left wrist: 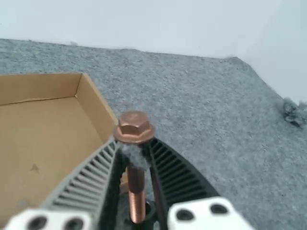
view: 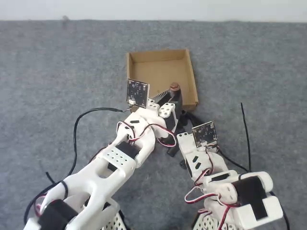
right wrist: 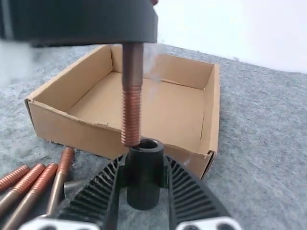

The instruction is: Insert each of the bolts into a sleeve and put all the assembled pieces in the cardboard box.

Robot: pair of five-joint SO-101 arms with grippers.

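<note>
The blurred left claw [right wrist: 130,28] hid the head of the bolt [right wrist: 131,96]; the spare bolts [right wrist: 33,184] were cut off by the picture's edge.

The left pincer [left wrist: 135,146] grips a bolt [left wrist: 135,177] upright, head above the fingertips and shank hanging down between the jaws. Straight below it, the right pincer [right wrist: 144,165] is clamped on a sleeve [right wrist: 143,184] standing upright, opening upward. The bolt's tip is at the rim of that opening; whether it has gone in cannot be told. The box [right wrist: 67,129] sits on the table [right wrist: 268,143] just beyond both pincers, its near wall right behind the sleeve. From above, the left pincer is over the box's near corner. Spare bolts [right wrist: 29,184] lie side by side on the table, close beside the right pincer, before the box's near wall.
</note>
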